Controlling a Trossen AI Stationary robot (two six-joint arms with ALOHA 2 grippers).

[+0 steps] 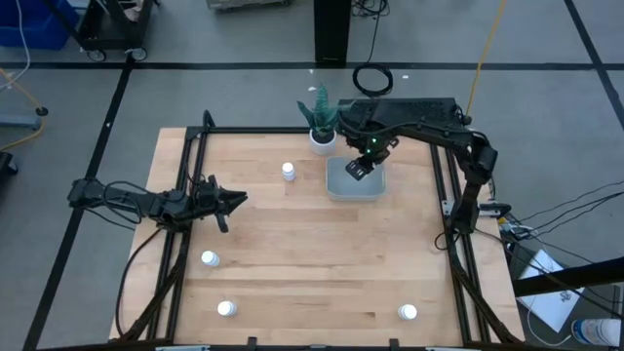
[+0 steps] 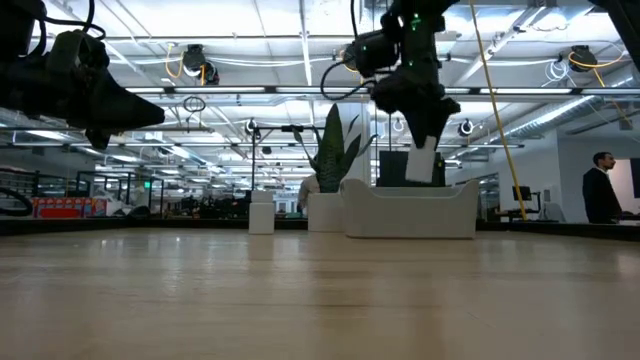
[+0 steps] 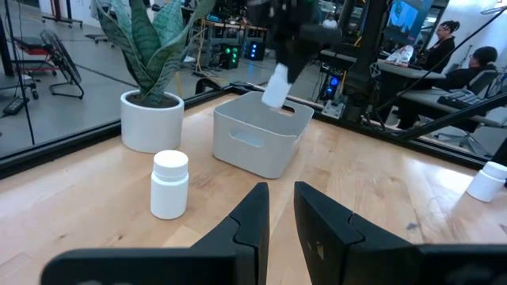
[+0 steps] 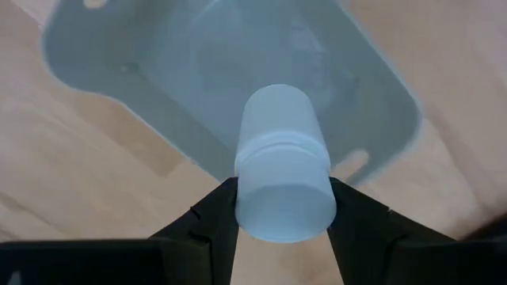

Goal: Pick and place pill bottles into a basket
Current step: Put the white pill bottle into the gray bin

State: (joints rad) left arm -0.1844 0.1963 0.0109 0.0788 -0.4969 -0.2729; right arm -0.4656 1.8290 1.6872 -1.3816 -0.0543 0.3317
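Note:
My right gripper [image 1: 361, 168] hangs over the basket [image 1: 336, 193], a pale grey-blue bin by the table's far edge, and is shut on a white pill bottle [image 4: 283, 174]. In the low view that bottle [image 2: 422, 160] hangs above the basket's rim [image 2: 410, 215]. Another bottle [image 1: 289, 172] stands on its base left of the basket. Three more [image 1: 210, 258], [image 1: 227, 308], [image 1: 408, 312] stand toward the near edge. My left gripper [image 1: 229, 202] waits at the table's left, slightly open and pointing level. My right gripper pinches the bottle's wider cap end [image 4: 253, 202] between its two fingers [image 4: 210, 218], one on each side. The fingers come from above, pointing down. The bottle hangs below them, body downward and a little tilted [image 3: 276, 85], clear of the basket.
A white plant pot with green leaves [image 1: 322, 136] stands just left of the basket's far corner. Black frame rails [image 1: 185, 195] run along the table's sides. People [image 2: 600, 190] show in the room beyond. Bare wood lies between basket and near bottles.

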